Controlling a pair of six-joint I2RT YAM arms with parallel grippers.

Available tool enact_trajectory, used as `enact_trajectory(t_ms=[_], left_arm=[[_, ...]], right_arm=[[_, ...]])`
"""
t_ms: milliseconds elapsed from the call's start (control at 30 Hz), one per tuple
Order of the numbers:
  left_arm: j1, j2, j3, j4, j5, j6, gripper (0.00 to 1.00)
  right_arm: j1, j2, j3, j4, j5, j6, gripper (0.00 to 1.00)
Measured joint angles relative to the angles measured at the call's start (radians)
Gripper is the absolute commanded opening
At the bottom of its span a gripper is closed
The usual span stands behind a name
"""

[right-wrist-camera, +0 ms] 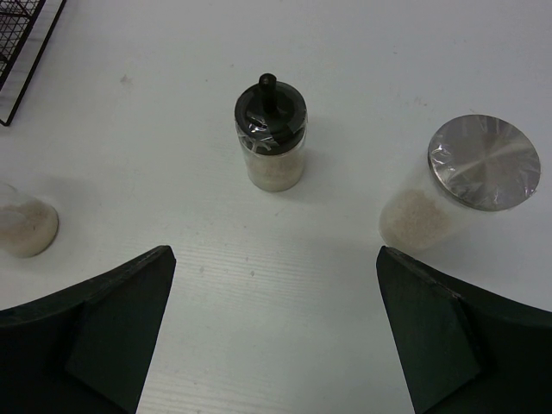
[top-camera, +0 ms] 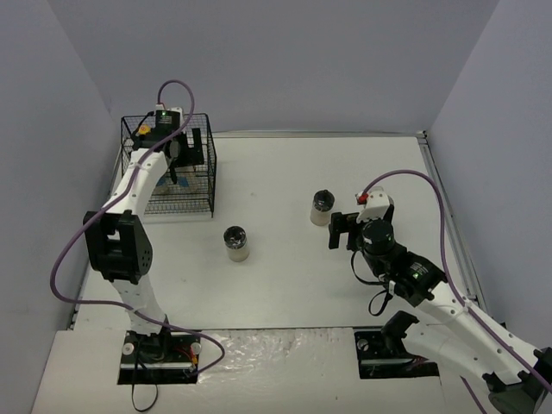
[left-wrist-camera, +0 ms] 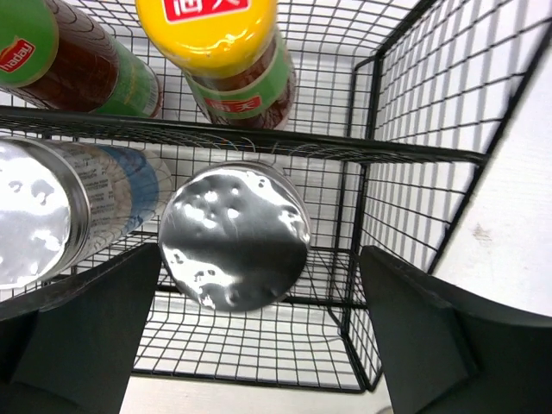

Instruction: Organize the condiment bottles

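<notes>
The black wire rack (left-wrist-camera: 405, 155) is a square mesh of thin rods. Inside it the left claw (left-wrist-camera: 259, 254) stands spread wide, gripping nothing. Its matte black fingers (left-wrist-camera: 78, 336) flank a short jar (left-wrist-camera: 235, 237) with a round, dimpled, mirror-bright silver lid. Just beside that stands a second jar (left-wrist-camera: 52, 211), also silver-lidded, whose pale blue-and-white label is too blurred to read. Past a crossbar of the rack are two slim dark-glass sauce bottles. The yellow-capped bottle (left-wrist-camera: 228, 60) has a glossy cap bearing a red patch with white Chinese characters, cut off by the frame, above a green label. The other bottle (left-wrist-camera: 78, 73) shows green with a red oval logo.

Outside the rack, over the white table (right-wrist-camera: 285, 328), the right claw (right-wrist-camera: 276, 252) hangs wide open and empty. Ahead of it stand three clear jars of pale powder:
- a black-lidded jar (right-wrist-camera: 270, 129) with a knob on top
- a flat-lidded jar (right-wrist-camera: 483, 164) with a silver lid
- a third jar (right-wrist-camera: 26, 226), only partly in view
</notes>
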Motion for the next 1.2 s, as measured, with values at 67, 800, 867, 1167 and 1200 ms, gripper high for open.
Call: enact_trajectory(t_ms=[67,800,867,1167,1200], left_arm=[[0.0,-0.023,0.004,-0.014,0.025,-0.006,0.97],[-0.023,-0.775,-0.554,-0.001,0.121,0.028,0.97],[-0.023,-0.826,-0.622,0.006,0.121,0.037,0.97],[-0.023,-0.908,-0.769,0.044,0.11,0.04,0.97],[-0.023,-0.91,-0.772,0.045,0.103,0.04,0.97]], right_arm=[[0.0,-0.005,0.0,0.0,-0.005,0.0,1.0],[-0.332,0.138,0.074,-0.054,0.051,0.133,1.0],[-0.381,0.176,0.095,-0.055,0.044,0.135,1.0],[-0.535,0.379,0.141,-0.014,-0.014,0.146,1.0],[-0.541,0.392,0.142,0.005,-0.026,0.147,1.0]])
